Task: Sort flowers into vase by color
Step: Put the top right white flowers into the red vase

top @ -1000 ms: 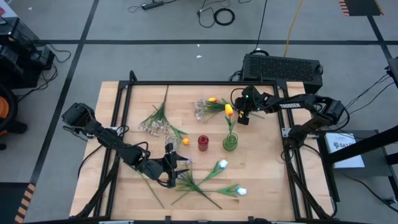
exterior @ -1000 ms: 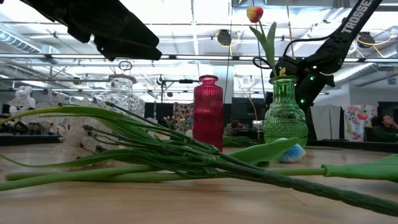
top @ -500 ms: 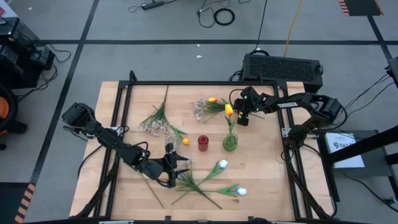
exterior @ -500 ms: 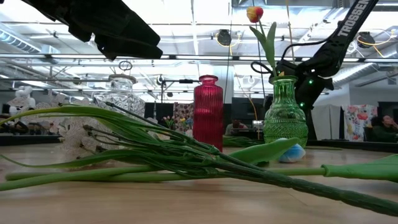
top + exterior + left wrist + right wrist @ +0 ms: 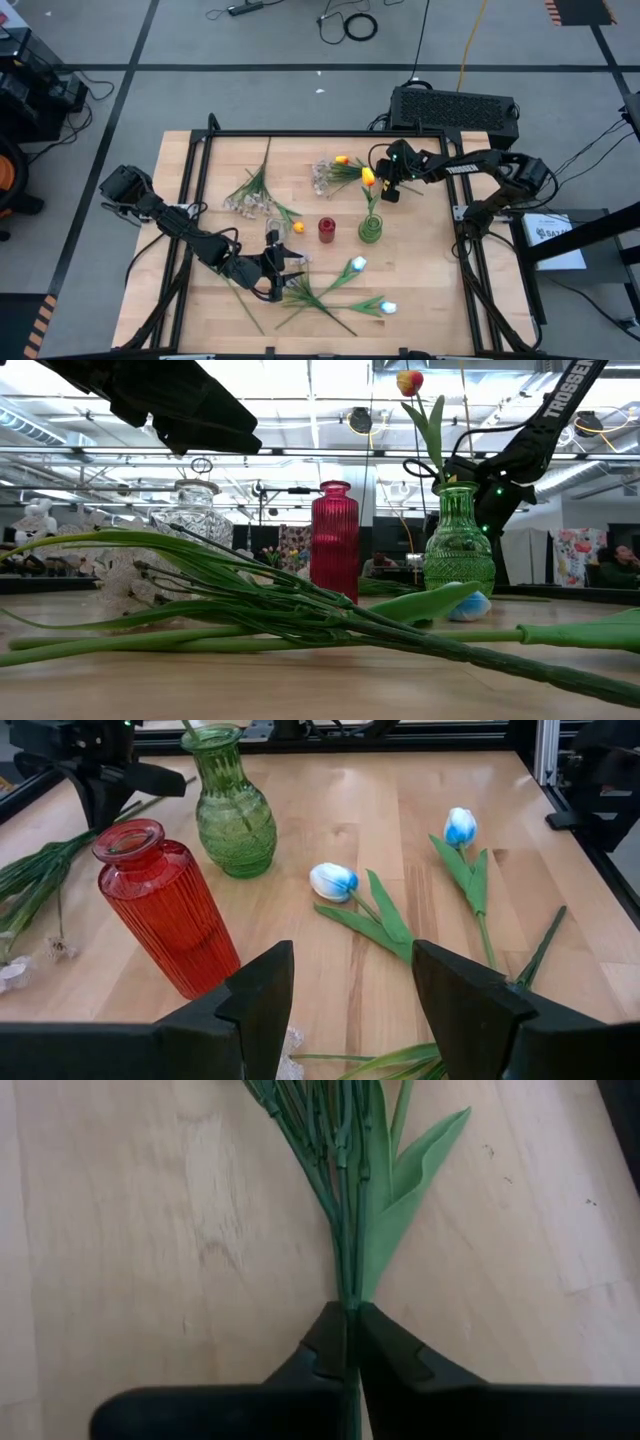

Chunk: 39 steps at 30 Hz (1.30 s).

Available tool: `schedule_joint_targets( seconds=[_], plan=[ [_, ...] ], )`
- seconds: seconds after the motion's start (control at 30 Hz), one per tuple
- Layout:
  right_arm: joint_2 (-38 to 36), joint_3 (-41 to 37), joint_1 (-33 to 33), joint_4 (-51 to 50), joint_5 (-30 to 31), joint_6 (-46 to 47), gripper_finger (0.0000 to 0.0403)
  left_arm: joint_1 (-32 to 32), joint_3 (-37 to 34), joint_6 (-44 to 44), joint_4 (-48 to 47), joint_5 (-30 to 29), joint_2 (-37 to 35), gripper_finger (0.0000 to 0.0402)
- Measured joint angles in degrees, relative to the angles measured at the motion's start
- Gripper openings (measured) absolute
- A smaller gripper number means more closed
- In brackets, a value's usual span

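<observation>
Wooden desk is edged by a black frame on grey floor; the right hand is clamped on flower stems, the left hand half open, holding nothing.

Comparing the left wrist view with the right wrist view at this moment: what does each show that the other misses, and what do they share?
Only the left wrist view shows the red vase, the green vase, two white-blue tulips lying on the table, and the left gripper open above them, holding nothing. Only the right wrist view shows the right gripper shut on green stems, close up. Both show the wooden table and green flower stems lying on it.
</observation>
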Motion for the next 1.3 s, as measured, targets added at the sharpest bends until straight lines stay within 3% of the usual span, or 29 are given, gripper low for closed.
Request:
schedule_joint_targets(
  seconds=[0.6, 0.77, 1.07, 1.3],
  plan=[
    [-15.77, -0.07, 0.82, -11.35, -0.85, 11.1, 0.0001, -0.04, 0.0, -1.16, 0.06, -0.01, 0.0, 0.0212],
    [-25.85, -0.07, 0.86, -9.78, -6.43, 17.63, 0.0, 0.02, 0.0, -0.43, 1.78, -0.2, 0.0, 0.0212],
    [-46.21, -0.07, 0.82, -8.53, -2.77, 23.43, 0.0, 0.0, 1.49, 4.72, 4.67, -1.66, -0.65, 0.0212],
    [-53.05, 1.34, 1.0, -4.24, -3.79, 27.25, 0.0, 0.35, 3.06, 6.62, 4.94, -5.3, -1.29, 0.0212]
  ],
)
